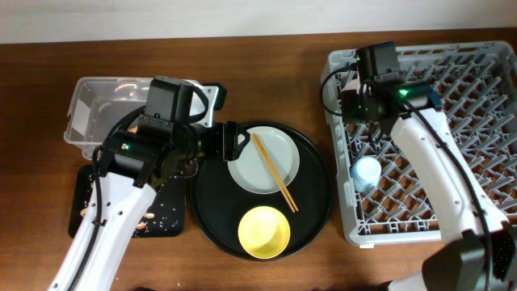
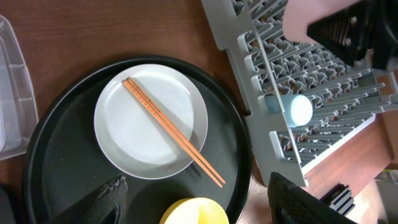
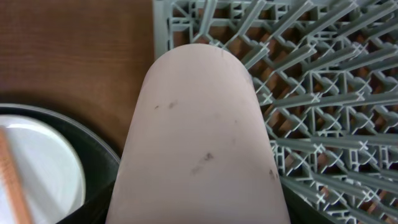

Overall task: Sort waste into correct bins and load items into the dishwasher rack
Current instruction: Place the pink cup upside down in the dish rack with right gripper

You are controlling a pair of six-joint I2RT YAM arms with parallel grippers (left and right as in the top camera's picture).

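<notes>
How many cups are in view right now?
2. The light-blue cup stands upside down in the dishwasher rack; the pink cup is in the right hand over the rack's corner. Others may be hidden.

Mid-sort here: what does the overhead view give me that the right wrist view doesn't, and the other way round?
Overhead only: the yellow bowl on the round black tray, the light-blue cup upside down in the dishwasher rack, the clear tub, and the small black tray with scraps.
Right wrist only: the pink cup, close up, filling the frame by the rack's corner.
Both: the rack's lattice, the pale plate and the round tray's edge.
</notes>
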